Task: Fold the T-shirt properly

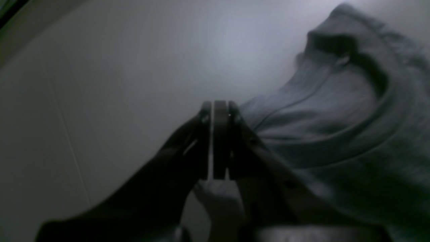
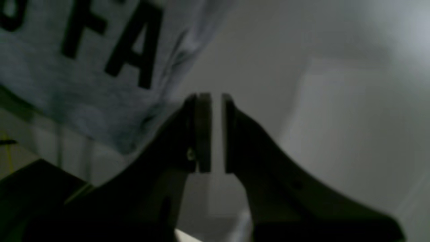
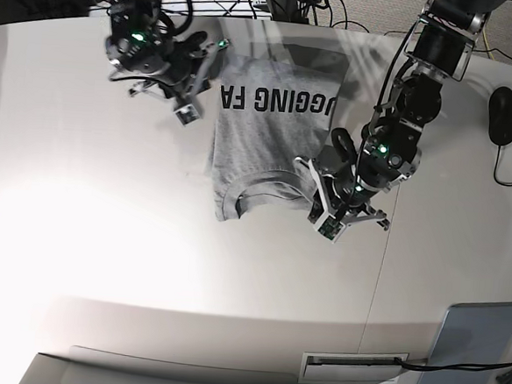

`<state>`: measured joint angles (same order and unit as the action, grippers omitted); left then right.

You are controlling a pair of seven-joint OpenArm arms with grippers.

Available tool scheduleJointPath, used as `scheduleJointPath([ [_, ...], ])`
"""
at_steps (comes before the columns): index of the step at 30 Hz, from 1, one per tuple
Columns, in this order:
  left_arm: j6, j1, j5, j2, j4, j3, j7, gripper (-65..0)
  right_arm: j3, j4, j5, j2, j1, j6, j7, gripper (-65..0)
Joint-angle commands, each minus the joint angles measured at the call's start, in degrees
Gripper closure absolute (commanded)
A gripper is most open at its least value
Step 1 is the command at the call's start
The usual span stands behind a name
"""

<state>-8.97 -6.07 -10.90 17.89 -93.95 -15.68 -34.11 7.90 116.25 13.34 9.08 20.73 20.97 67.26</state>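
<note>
T-shirt (image 3: 268, 140) on the table (image 3: 104, 234), both arms beside it.
Left wrist: left gripper (image 1: 220, 111) pressed closed, empty, collar beside it. Right wrist: right gripper (image 2: 215, 101) narrowly parted, empty, near the lettering. Base: shirt lies between the arms.

Two black jointed arms, cables along links. Green indicator lights behind each tool. White tag-like plate near tip of left tool (image 3: 329, 216) and right tool (image 3: 195, 100). Flat dark fingers (image 2: 204, 134), small screw heads at finger base.
</note>
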Motion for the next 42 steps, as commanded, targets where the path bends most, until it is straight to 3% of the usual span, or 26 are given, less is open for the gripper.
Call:
scheduleJointPath([
  [1,0.2,-0.5,-1.0,0.2,-2.6,1.4,0.7,0.0,-2.0,2.8,0.2,0.3,0.5,0.2,-1.1,-5.7],
  [7,0.2,6.2,-5.9,0.2,-12.9,10.0,-6.6,0.0,-17.2,11.5,3.4,0.3,7.2,0.3,-1.0,-1.5],
  [13,0.2,17.7,-9.4,0.2,-22.5,20.3,-14.3,0.0,-31.2,15.6,10.6,0.3,15.6,2.9,1.2,-1.4],
  [19,-0.1,33.2,-13.3,0.2,-25.3,30.1,-15.0,0.0,-39.7,15.6,15.2,0.3,25.4,5.4,2.2,-1.4],
  [22,-3.7,42.2,-17.2,0.2,-25.3,34.5,-14.8,0.0,-42.1,15.4,15.1,0.3,30.7,7.1,3.8,-1.4],
  [27,-7.7,56.8,-20.6,0.0,-24.9,37.7,-10.3,0.0,-42.4,13.2,15.1,0.3,38.7,7.1,5.0,-1.5],
  [30,-8.8,62.7,-20.2,-0.5,-23.0,37.7,-9.4,0.0,-42.4,7.2,15.1,0.3,41.0,7.4,3.6,-1.5],
  [33,-12.0,65.2,-18.2,-2.2,-18.4,37.7,-9.3,0.0,-42.4,-2.6,12.6,0.3,40.9,10.3,0.1,-1.5],
  [36,-15.9,64.9,-16.8,-4.4,-10.4,37.7,-8.1,0.0,-42.4,-14.5,9.0,0.3,39.3,12.0,-5.2,-1.5],
  [41,-23.5,60.8,-13.6,-5.9,8.4,37.6,-0.1,-0.3,-42.4,-37.2,2.3,1.7,31.3,16.4,-10.0,-1.5],
  [42,-24.3,59.2,-12.7,-6.0,12.5,37.6,0.8,-3.6,-42.4,-42.2,1.2,2.4,29.2,17.5,-12.0,-1.5],
])
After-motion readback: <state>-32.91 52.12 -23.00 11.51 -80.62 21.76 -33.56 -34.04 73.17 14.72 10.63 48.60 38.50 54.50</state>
